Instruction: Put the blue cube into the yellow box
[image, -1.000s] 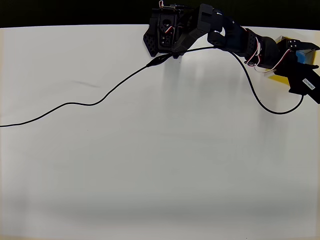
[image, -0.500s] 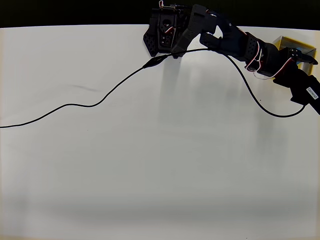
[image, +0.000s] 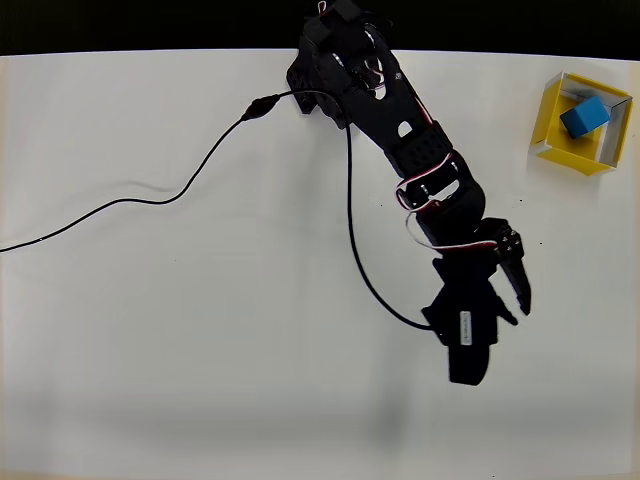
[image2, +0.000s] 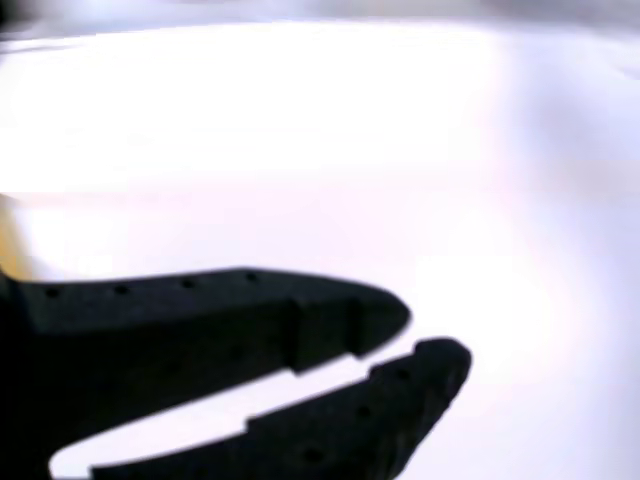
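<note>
Inside the yellow box (image: 549, 125) at the table's (image: 200, 350) upper right in the overhead view, the blue cube (image: 585, 116) rests; placement appears complete. The gripper (image2: 415, 330), fingers nearly closed and empty, hangs well apart; next move: park the arm

cube (image: 585, 116) inside box (image: 556, 128) at table's (image: 200, 350) far right, arm (image: 420, 170) reaching mid-table, well left of box

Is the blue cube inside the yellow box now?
Yes, inside. In the overhead view the blue cube sits on the floor of the yellow box, walls all around it.
</note>
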